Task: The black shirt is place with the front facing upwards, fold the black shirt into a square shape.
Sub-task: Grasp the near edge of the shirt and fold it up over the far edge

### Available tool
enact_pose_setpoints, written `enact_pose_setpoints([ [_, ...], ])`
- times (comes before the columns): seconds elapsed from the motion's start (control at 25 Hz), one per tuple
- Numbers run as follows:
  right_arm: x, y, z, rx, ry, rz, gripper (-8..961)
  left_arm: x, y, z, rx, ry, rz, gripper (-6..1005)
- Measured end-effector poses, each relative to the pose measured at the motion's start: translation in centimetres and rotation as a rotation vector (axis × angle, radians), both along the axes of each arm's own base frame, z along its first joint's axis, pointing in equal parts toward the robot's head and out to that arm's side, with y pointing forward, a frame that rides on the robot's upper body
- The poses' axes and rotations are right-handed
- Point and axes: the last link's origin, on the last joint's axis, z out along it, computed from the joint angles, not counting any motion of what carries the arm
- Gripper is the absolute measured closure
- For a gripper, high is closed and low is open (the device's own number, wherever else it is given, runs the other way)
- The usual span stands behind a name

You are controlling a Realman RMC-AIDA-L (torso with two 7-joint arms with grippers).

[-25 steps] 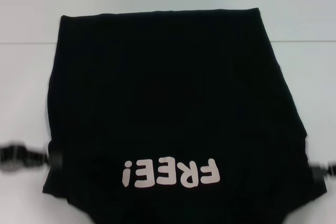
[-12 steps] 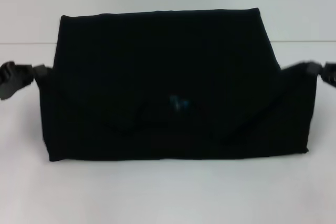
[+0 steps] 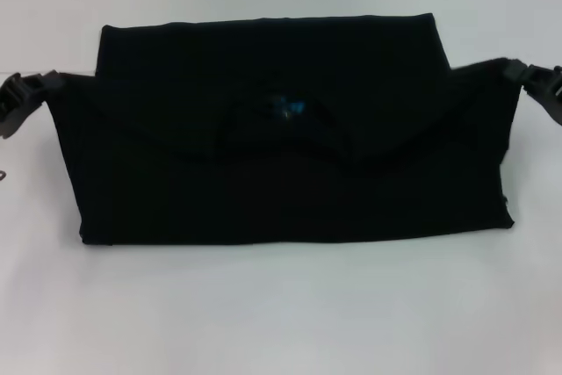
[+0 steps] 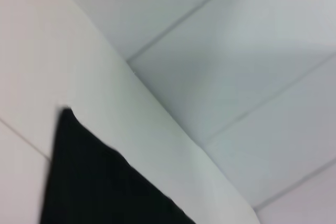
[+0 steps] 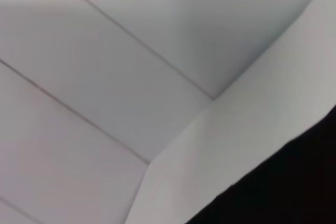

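The black shirt [image 3: 290,191] lies across the white table [image 3: 281,313], doubled over on itself, with its lettering hidden. Its small blue neck label [image 3: 288,108] shows on the upturned layer. My left gripper [image 3: 25,97] is at the left corner of that layer and my right gripper [image 3: 534,83] at the right corner. Each is shut on the cloth and holds the layer stretched between them, slightly above the table. The left wrist view shows only a corner of the black shirt [image 4: 89,182], and the right wrist view an edge of the black shirt [image 5: 294,187].
A seam in the table [image 3: 35,73] runs under the far part of the shirt. Both wrist views show the table edge [image 4: 173,129] and the tiled floor [image 5: 105,77] beyond it.
Both grippers have carried the shirt's near end up and away from me, over the rest of the shirt. The FREE! lettering is now hidden and the neck label has moved farther back.
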Motion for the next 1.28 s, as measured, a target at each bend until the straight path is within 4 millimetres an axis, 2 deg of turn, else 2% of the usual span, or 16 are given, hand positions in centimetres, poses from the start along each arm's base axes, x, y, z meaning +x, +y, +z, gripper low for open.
enact_pose_setpoints([
  [0.2, -0.2, 1.0, -1.0, 0.027, -0.064, -0.016, 911, 0.2, 1.2, -0.6, 0.046, 0.056, 0.019, 988],
  [0.32, -0.7, 1.7, -2.2, 0.025, -0.116, -0.022, 910, 0.4, 1.7, -1.5, 0.058, 0.089, 0.035, 987],
  [0.72, -0.7, 2.3, -4.7, 0.003, -0.275, -0.04, 907, 0.0, 2.2, -4.3, 0.076, 0.175, 0.137, 953],
  [0.92, -0.5, 2.3, -4.9, 0.003, -0.287, -0.044, 684, 0.4, 2.0, -5.2, 0.086, 0.22, 0.11, 905],
  [1.08, -0.3, 1.9, -4.7, 0.006, -0.278, -0.039, 596, 0.1, 1.8, -5.1, 0.08, 0.195, 0.119, 830],
  [1.28, 0.3, 0.7, -4.1, 0.002, -0.242, 0.0, 487, -1.2, 0.8, -4.2, 0.038, 0.148, 0.147, 736],
])
